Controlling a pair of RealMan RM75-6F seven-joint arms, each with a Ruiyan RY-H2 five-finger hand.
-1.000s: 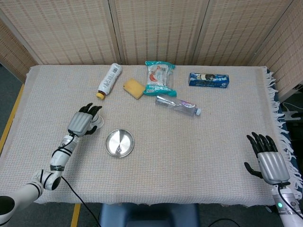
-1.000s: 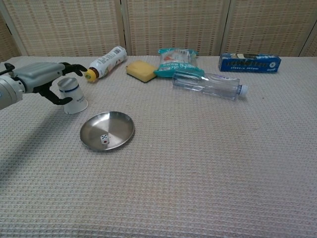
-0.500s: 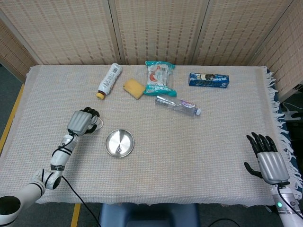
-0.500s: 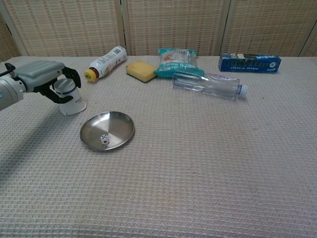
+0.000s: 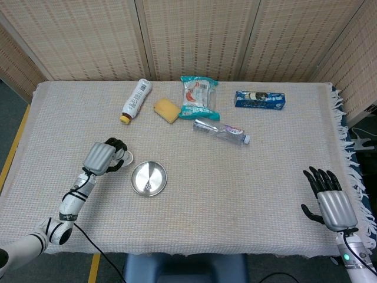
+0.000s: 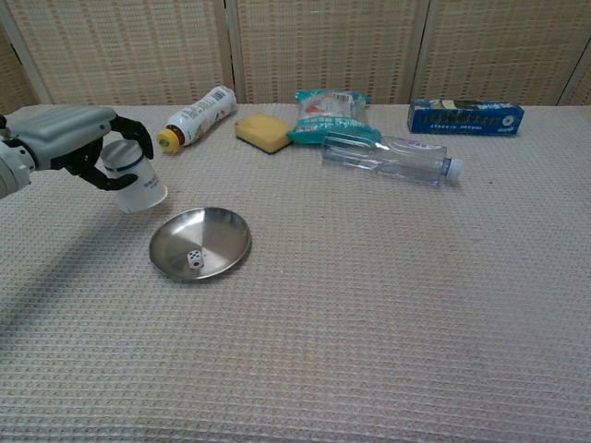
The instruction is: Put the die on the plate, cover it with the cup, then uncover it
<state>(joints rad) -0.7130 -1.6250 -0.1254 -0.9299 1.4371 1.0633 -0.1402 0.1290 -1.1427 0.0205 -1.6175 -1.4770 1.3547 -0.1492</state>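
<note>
Change: since a second ago the left hand (image 6: 78, 138) has gone from spread fingers beside the paper cup (image 6: 135, 179) to a wrap around it, and the cup now tilts with its rim off the cloth.
Left hand: fingers curled round the cup's upper part, gripping it mouth-down and leaning toward the plate.
Right hand (image 5: 334, 203): fingers apart, holding nothing, well away at the table's near right edge.
Die (image 6: 193, 259): already lying in the steel plate (image 6: 225, 228), slightly left of its centre.
Cup position: just beyond the plate's far-left rim, apparently clear of the cloth, though the head view is too small to confirm this.
Step in hand: carrying the cup over the die to cover it.
How to do it well: level the cup first, so the rim meets the plate flat; centre it over the die, not the plate; lower straight down, so the rim does not nudge the die or tip the shallow plate.
</note>
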